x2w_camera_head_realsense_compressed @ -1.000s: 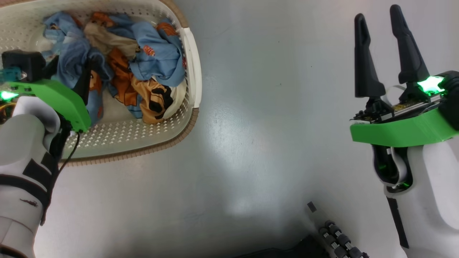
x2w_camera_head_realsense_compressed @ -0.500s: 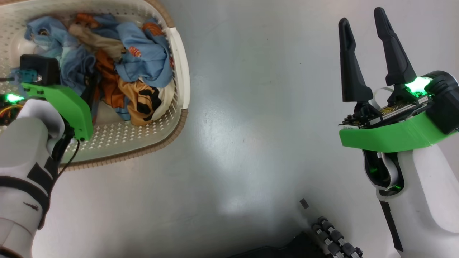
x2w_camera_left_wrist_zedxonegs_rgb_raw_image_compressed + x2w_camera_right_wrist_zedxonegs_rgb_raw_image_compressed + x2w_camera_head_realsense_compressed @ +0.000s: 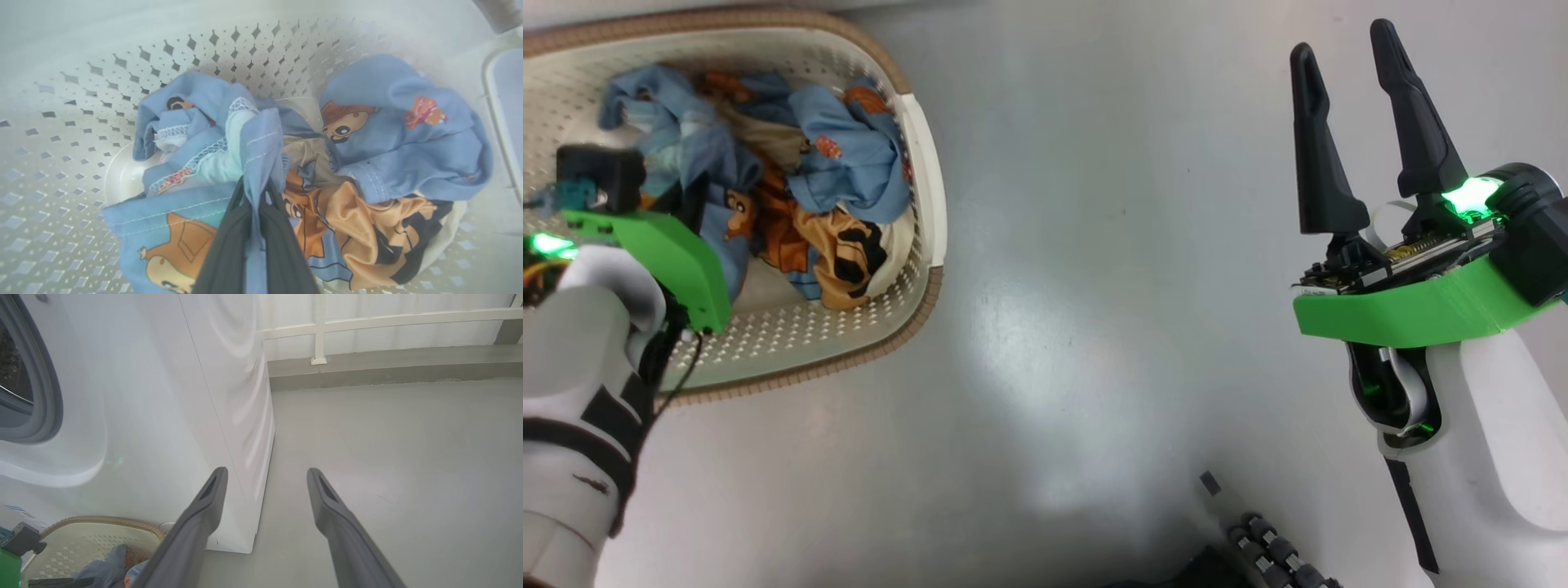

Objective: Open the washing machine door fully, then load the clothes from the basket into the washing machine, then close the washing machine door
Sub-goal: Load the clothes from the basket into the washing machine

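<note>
The cream basket (image 3: 882, 353) with its brown rim sits on the floor at the upper left. The clothes (image 3: 845, 163) lie piled in it: light blue with bear prints, plus orange, black and cream pieces. My left gripper (image 3: 693, 202) reaches down into the pile. In the left wrist view this left gripper (image 3: 255, 192) is shut on a fold of a light blue garment (image 3: 261, 143). My right gripper (image 3: 1343, 41) hangs open over bare floor, far right of the basket. The right wrist view shows the right gripper (image 3: 266, 473) empty, facing the white washing machine (image 3: 184, 396) and its grey rubber ring (image 3: 51, 396). The washing machine door is out of view.
Grey floor (image 3: 1094, 286) lies open between the basket and my right arm. Black rollers (image 3: 1274, 555) of my base show at the bottom edge. A white railing (image 3: 318, 330) on a low kerb runs behind the machine, and the basket (image 3: 102, 520) stands at the machine's foot.
My left gripper's fingers have shut on a fold of light blue fabric in the basket. The head view has shifted a little. The right gripper stays open.
</note>
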Motion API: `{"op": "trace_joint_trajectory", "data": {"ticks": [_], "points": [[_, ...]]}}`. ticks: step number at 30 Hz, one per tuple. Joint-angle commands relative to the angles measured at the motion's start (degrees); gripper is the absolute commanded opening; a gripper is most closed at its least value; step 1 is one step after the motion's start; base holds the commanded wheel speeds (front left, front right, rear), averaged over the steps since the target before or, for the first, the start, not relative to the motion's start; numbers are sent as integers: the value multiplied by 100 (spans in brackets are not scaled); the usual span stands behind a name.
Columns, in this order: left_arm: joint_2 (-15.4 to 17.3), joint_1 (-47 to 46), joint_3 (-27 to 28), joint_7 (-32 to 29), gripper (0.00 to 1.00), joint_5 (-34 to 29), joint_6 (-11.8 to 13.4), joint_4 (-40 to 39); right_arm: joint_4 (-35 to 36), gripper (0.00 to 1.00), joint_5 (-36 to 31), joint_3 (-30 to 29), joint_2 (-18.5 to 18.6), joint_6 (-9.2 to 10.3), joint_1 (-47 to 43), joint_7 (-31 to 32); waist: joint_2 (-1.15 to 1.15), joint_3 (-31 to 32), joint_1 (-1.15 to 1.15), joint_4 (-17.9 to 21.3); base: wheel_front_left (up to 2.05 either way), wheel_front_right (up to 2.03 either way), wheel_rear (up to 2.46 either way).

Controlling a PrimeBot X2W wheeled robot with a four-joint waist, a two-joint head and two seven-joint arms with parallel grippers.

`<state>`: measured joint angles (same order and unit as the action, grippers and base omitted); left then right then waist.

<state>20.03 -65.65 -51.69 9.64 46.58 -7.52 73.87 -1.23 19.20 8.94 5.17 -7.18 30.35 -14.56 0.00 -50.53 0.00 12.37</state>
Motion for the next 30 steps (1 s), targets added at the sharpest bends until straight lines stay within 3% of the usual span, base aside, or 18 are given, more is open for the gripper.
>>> {"op": "trace_joint_trajectory", "data": {"ticks": [1, 12, 20, 30], "points": [[120, 234, 149, 131, 0, 137, 4, -59, 99, 100, 20, 45, -63, -31, -214, -44, 0, 166, 0, -75, 0, 0, 0], [30, 914, 825, 532, 0, 658, 4, -790, -136, 100, 136, -63, -32, -31, -532, -44, 0, 1263, 0, -432, 0, 0, 0], [27, 1813, 1829, 534, 0, -113, 32, -1687, -340, 100, 183, -152, 106, -31, -939, -44, 0, 2152, 0, -657, 0, 0, 0], [-214, 3092, 3223, 535, 0, -1377, 24, -2814, -529, 100, 249, -287, 219, -31, -1543, -44, 0, 3180, 0, -882, 0, 0, 0]]}}
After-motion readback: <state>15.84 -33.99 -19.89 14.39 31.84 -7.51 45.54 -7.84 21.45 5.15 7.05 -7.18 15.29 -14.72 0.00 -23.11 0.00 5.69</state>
